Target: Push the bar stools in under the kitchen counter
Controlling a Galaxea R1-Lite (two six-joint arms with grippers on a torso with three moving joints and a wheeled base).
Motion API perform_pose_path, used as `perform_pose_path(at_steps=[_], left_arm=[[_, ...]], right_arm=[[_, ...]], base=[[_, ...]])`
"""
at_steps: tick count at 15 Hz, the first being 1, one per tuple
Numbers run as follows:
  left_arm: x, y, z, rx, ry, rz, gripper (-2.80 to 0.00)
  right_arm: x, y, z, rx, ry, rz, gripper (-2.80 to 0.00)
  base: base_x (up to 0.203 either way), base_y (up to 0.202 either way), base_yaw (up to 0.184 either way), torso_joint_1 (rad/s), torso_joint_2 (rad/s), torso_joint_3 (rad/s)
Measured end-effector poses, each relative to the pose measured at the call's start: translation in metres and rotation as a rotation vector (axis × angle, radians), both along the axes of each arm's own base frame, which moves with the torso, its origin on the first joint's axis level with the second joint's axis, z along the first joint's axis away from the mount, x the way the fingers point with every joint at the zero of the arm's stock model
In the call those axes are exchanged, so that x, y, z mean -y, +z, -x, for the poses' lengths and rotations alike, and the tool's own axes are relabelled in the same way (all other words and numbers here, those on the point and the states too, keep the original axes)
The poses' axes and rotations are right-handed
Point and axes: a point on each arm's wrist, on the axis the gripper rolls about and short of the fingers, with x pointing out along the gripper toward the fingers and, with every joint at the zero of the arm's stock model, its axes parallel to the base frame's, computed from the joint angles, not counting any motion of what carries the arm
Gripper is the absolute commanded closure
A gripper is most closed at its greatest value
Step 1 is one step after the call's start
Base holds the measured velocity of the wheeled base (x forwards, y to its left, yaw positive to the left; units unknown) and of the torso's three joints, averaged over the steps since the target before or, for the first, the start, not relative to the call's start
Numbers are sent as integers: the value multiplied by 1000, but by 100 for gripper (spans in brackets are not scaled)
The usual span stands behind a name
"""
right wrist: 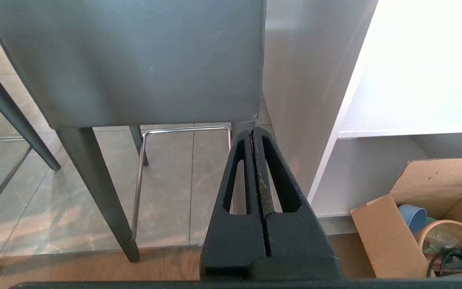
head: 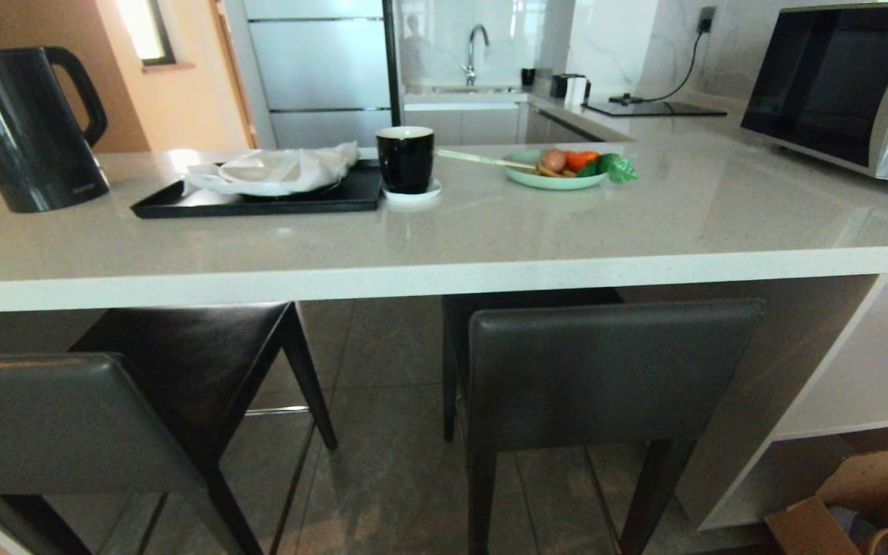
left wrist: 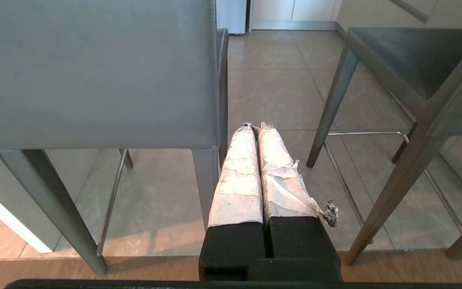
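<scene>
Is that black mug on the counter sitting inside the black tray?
No. The black mug stands on a small white saucer beside the black tray, on the bare counter.

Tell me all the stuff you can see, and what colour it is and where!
stools: two, dark grey, at the counter's near edge
counter: one, off-white, across the middle
kettle: one, black, counter's left end
tray: one, black, beside the kettle
cloth: one, white, over the tray
cup: one, black, on a saucer
plate: one, green, holding food
microwave: one, silver and black, far right
box: one, brown, floor by shelves
left gripper: shut, behind the left stool
right gripper: shut, behind the right stool
</scene>
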Motion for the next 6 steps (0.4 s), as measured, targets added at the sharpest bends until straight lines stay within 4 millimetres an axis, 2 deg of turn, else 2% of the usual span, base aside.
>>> perform_pose_path(at_steps=[6], left_arm=[[0,0,0,0,0,0,0]], right_arm=[[0,0,0,0,0,-1,0]], base=[[0,0,0,0,0,0]])
